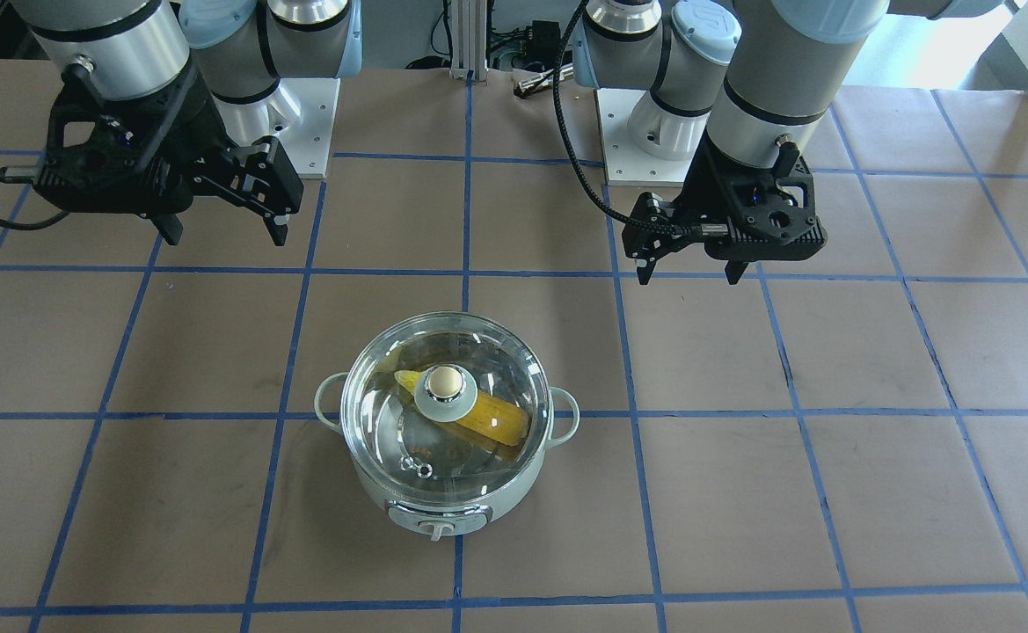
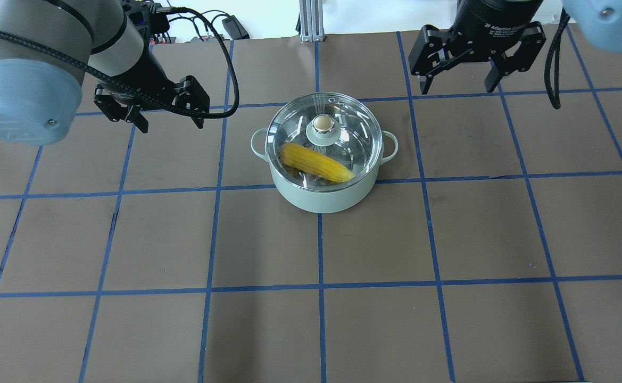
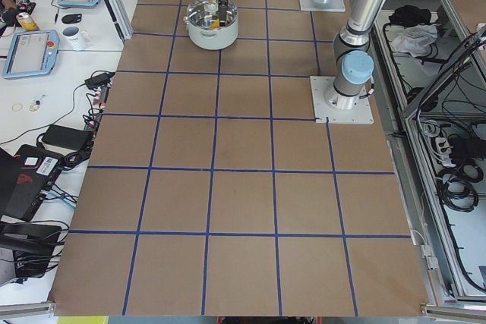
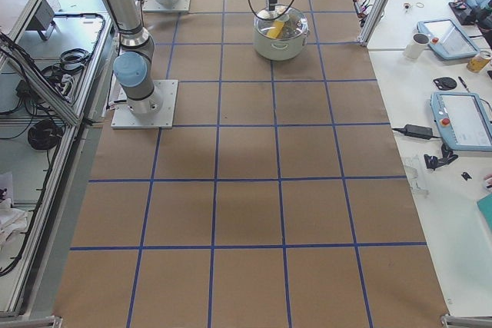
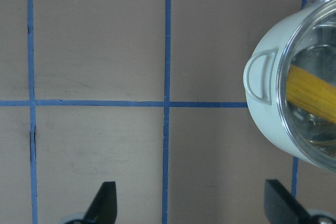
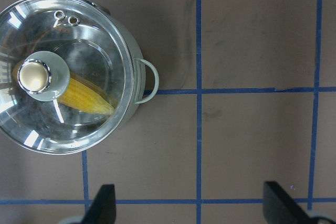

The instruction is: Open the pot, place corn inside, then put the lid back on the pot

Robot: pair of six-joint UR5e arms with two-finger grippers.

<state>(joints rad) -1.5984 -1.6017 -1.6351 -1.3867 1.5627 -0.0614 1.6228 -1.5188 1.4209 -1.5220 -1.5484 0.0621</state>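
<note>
- Your table [image 2: 481, 229] is brown paper gridded with blue tape. A side bench carries a tablet [image 3: 29, 52] and a mug [image 3: 76, 36].
- The pot [image 2: 321, 199] sits mid-table with the lid [image 2: 353, 119] on and the corn [image 2: 316, 164] lying inside.
- The left gripper [image 2: 171, 123] and right gripper [image 2: 457, 85] hover either side of the pot, clear of it, both spread wide and empty.

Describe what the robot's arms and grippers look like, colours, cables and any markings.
The left arm and right arm are silver-grey tubes with pale blue joint caps and black bands. The left gripper and right gripper are matte black, each with two angular jaws. A black braided cable runs to the left gripper; white lettering marks the right gripper's collar.
</note>
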